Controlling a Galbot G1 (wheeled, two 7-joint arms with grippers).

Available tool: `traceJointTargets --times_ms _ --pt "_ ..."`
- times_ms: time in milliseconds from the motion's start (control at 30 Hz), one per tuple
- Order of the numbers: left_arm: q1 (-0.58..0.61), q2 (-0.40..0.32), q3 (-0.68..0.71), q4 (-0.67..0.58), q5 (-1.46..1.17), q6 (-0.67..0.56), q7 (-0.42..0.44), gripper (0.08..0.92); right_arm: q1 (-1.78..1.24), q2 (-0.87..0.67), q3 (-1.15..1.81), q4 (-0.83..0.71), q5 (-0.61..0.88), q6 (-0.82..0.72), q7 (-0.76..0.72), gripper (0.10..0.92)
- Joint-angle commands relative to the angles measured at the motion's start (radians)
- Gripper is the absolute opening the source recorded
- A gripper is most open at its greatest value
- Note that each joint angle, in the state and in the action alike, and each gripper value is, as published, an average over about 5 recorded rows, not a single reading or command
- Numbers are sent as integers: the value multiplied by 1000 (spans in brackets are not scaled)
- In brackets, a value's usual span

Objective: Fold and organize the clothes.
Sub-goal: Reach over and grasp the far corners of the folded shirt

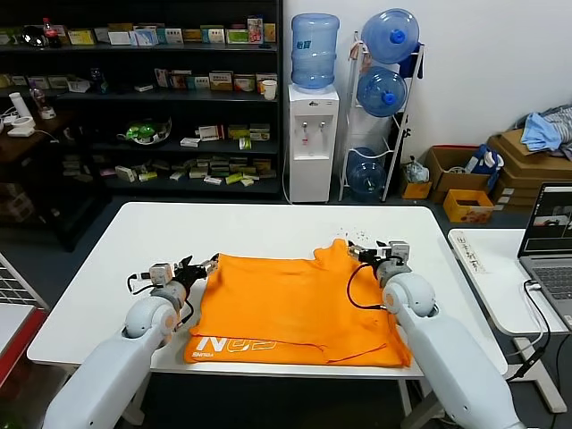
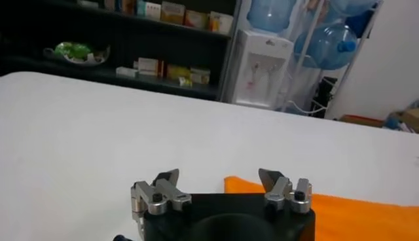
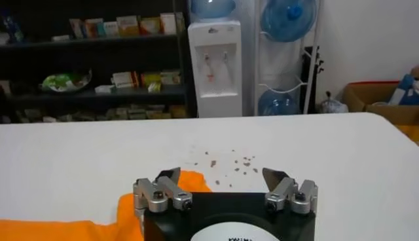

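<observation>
The white surface [image 1: 268, 228] filled the middle of the head view, with dark shelving [image 1: 143, 98] behind it at 11 o'clock, a water dispenser [image 1: 313, 134] at 12 o'clock and a rack of blue water bottles [image 1: 384, 98] just past 12. A second small table with a laptop [image 1: 547, 237] stood at 3 o'clock.

The orange T-shirt [image 1: 286, 304] lay flat on the near half of the surface, toward 6 o'clock, folded into a broad rectangle. Its near edge ran along the surface's front edge, with white lettering [image 1: 234, 344] showing at its 7 o'clock corner. At its 1 o'clock corner the cloth rose into a small rumpled peak [image 1: 338, 248].

The left gripper [image 1: 198, 267] sat at the shirt's 9 o'clock edge, just over the far left corner of the cloth. In the left wrist view its jaws stood wide apart [image 2: 220, 178], with nothing between them; the orange cloth edge [image 2: 340, 213] showed below and beside one finger.

The right gripper [image 1: 375, 254] was at the shirt's 2 o'clock corner, beside the rumpled peak. In the right wrist view its jaws also stood wide and empty [image 3: 221, 175], with a bit of orange cloth [image 3: 127, 209] under one finger. A scatter of small dark specks [image 3: 229, 160] lay on the surface just beyond it.
</observation>
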Motion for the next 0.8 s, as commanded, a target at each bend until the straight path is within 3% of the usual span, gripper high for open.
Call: traceJointTargets --times_ms 33,667,800 --pt "-121 -42 69 145 -6 25 25 823 99 78 -47 -181 -22 -28 -30 823" --pt "-115 -46 78 148 24 36 24 823 91 89 -51 -196 -30 -38 -34 820" --pt "-114 -45 85 149 39 36 23 823 87 88 -51 -196 -24 -43 -32 772"
